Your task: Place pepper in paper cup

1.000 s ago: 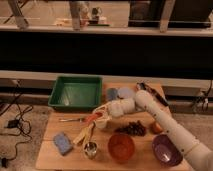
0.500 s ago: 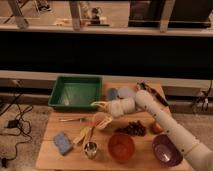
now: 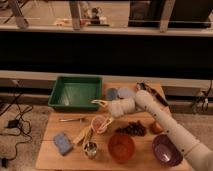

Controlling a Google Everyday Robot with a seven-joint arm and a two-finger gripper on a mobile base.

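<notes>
Green tray (image 3: 75,92): at the table's back left, apparently empty, in the same spot as a second ago.
Blue sponge (image 3: 62,143): front left of the table (image 3: 50,157), untouched.
Small metal cup (image 3: 90,148): near the front edge, just right of the sponge — not the target.
Paper cup (image 3: 99,123): white, upright, mid-table; something orange-red shows inside its rim, which I take to be the pepper (image 3: 99,121) — too small to be certain.
Gripper (image 3: 98,104): jaws spread wide, holding nothing, hovering just above and behind the paper cup near the tray's front right corner.
Change: over the last second the gripper has held still above the cup, fingers already apart; nothing else on the table has shifted.
Meaning: the release looks done, with the pepper apparently in the cup and the arm holding still, so the task reads as essentially complete.
Orange-brown bowl (image 3: 121,146): front centre, right of the cup, undisturbed.
Purple bowl (image 3: 166,150): front right, partly under the arm.
</notes>
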